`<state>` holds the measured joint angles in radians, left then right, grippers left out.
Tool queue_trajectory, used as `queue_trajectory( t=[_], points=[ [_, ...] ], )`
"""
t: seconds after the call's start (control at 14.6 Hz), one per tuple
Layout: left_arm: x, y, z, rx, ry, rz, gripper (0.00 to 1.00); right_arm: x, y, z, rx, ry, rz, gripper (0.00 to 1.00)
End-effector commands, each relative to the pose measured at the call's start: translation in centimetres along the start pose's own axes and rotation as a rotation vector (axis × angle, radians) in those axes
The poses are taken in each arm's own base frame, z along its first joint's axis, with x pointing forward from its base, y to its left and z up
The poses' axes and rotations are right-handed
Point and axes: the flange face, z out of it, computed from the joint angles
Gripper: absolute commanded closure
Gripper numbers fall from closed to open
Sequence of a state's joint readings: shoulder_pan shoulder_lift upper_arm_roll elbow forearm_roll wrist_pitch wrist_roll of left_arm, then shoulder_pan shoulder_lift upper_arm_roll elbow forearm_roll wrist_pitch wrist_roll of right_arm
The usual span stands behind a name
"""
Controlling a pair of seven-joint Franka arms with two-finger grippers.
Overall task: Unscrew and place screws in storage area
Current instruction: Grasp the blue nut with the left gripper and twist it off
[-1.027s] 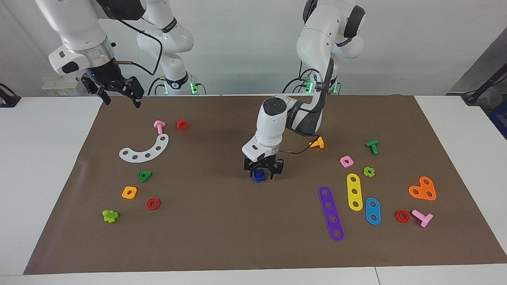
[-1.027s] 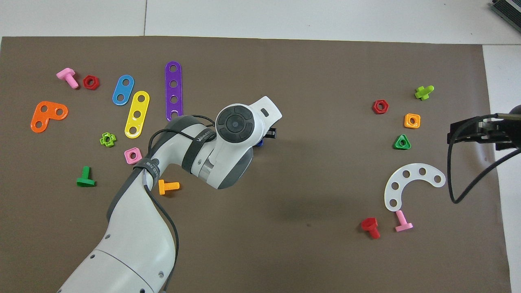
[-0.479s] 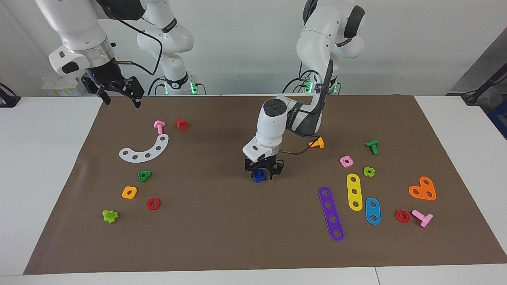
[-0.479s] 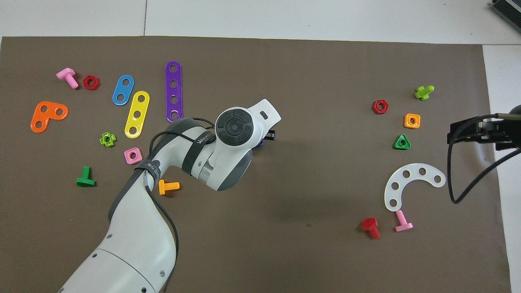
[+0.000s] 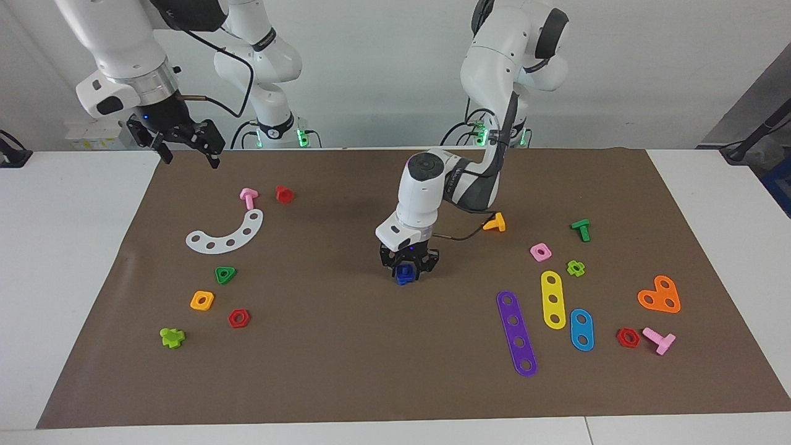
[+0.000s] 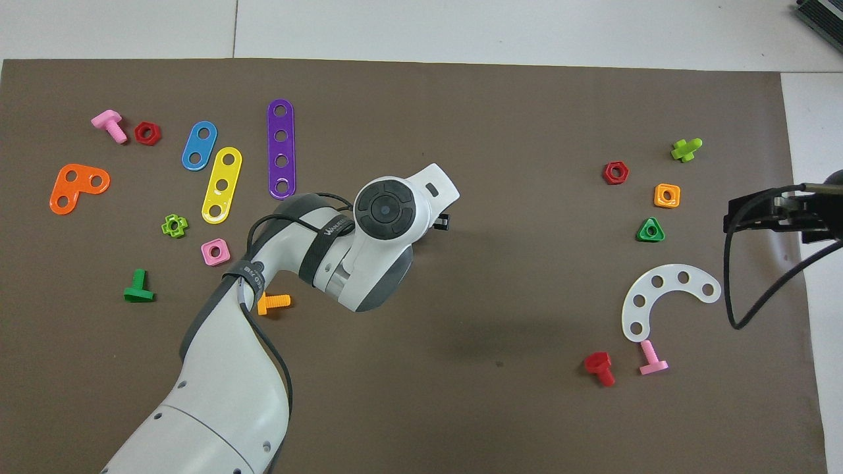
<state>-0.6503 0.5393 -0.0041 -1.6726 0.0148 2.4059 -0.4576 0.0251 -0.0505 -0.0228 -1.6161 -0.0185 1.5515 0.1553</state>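
The blue screw (image 5: 404, 274) sits mid-worktop on the brown mat (image 5: 346, 346), well apart from the storage area (image 5: 216, 272) toward the right arm's end, and the left end effector (image 5: 408, 269) is down around it with its fingers still well open and closing, not yet gripping it. Judged by look, it is 1 small, light, rigid plastic piece, slick-sided, best pinched across the flat head. The right end effector (image 5: 185, 143) waits open over the mat's edge.

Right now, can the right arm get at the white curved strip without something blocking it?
Probably yes. The right gripper hangs in the air, with only bare mat between it and the white curved strip.
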Motion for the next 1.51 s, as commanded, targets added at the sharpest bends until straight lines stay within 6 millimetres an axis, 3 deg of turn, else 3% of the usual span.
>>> queue_trajectory(
  t=[0.0,0.34,0.68,0.96,1.23,1.3,1.44],
  points=[
    [-0.5,-0.1,0.0,0.019,0.012,0.018,0.49,-0.6,0.1,-0.1,0.019,0.001,-0.012,0.0],
    [-0.6,-0.1,0.0,0.021,0.006,0.017,0.62,-0.6,0.1,-0.1,0.019,0.001,-0.014,0.0],
    [-0.2,-0.1,-0.5,0.028,-0.006,0.015,0.66,-0.6,0.1,-0.1,0.019,0.001,-0.012,0.0],
    [1.9,0.5,-3.6,0.03,-0.036,-0.008,0.66,-0.6,0.1,-0.1,0.019,0.001,-0.012,0.0],
    [3.5,0.4,-5.0,0.018,-0.082,-0.045,0.66,-0.6,0.1,-0.1,0.019,0.001,-0.012,0.0],
    [4.2,0.1,-5.9,0.018,-0.086,-0.055,0.65,-0.6,0.1,-0.1,0.019,0.001,-0.012,0.0],
    [6.0,-2.7,-7.5,0.031,-0.104,-0.097,0.65,-0.6,0.1,-0.1,0.019,0.001,-0.014,0.0]
  ],
)
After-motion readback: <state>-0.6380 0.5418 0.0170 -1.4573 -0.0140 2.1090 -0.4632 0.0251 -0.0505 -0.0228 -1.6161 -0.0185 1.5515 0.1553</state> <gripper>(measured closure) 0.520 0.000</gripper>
